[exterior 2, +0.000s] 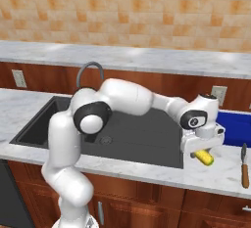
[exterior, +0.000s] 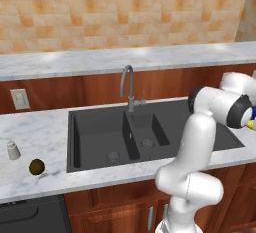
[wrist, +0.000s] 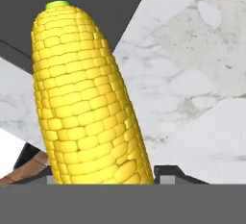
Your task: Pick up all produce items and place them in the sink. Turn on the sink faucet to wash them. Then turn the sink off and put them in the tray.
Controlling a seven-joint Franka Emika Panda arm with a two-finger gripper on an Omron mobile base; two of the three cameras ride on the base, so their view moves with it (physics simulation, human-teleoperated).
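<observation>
The corn cob (exterior 2: 204,157) lies on the marble worktop (exterior 2: 220,171) just right of the sink (exterior 2: 142,141), near the front edge, and the gripper (exterior 2: 200,149) stands directly over it; in the hand view the cob (wrist: 84,98) runs up between the two dark fingers (wrist: 168,174), which sit at either side of its lower end, but whether they press on it yet I cannot tell. Just behind the hand lies the blue tray (exterior 2: 234,128), and to the right on the worktop a utensil with a wooden handle (exterior 2: 244,167) lies near the front edge, apart from the cob. The arm reaches across the front of the sink, over the drainboard. The grey faucet (exterior: 129,88) rises at the back rim between the two basins. Far to the left of the sink, the olive-brown fruit (exterior: 36,166) sits near the front edge of the worktop, with a small grey-white shaker (exterior: 13,150) just behind it and bare marble around both.
</observation>
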